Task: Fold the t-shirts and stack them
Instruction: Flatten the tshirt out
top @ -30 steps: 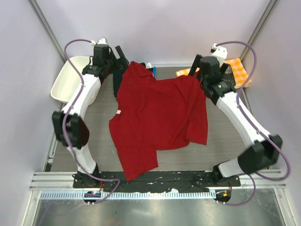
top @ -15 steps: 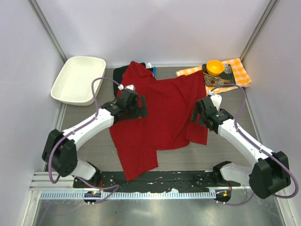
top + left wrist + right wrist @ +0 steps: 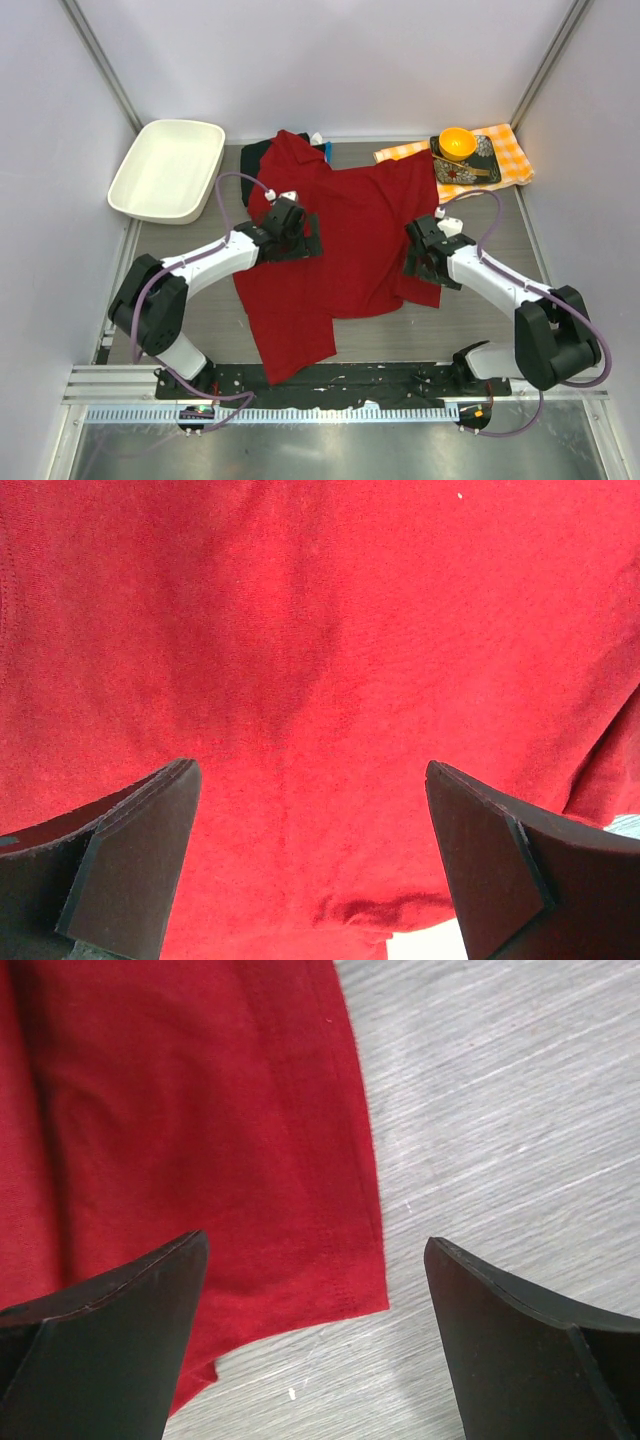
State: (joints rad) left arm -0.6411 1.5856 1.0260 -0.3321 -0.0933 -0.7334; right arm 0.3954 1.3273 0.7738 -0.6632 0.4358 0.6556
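Observation:
A bright red t-shirt (image 3: 345,240) lies spread and rumpled across the middle of the table, with one part folded toward the near edge. My left gripper (image 3: 308,240) hovers open over its left side; red cloth (image 3: 320,660) fills the left wrist view between the spread fingers (image 3: 130,865). My right gripper (image 3: 419,266) is open at the shirt's lower right corner. That hemmed corner (image 3: 340,1270) lies between its fingers (image 3: 530,1350) on the grey table. A black folded t-shirt (image 3: 252,155) peeks out behind the red one at the back.
A white tub (image 3: 165,170) stands at the back left. At the back right an orange-and-white checked cloth (image 3: 508,150) carries a dark tray with an orange bowl (image 3: 457,142). A small blue and white item (image 3: 320,146) lies at the back edge.
Both arms swung from the back of the table down toward the near side. The left gripper now sits over the shirt's left part, the right at its lower right corner. The shirt has not moved.

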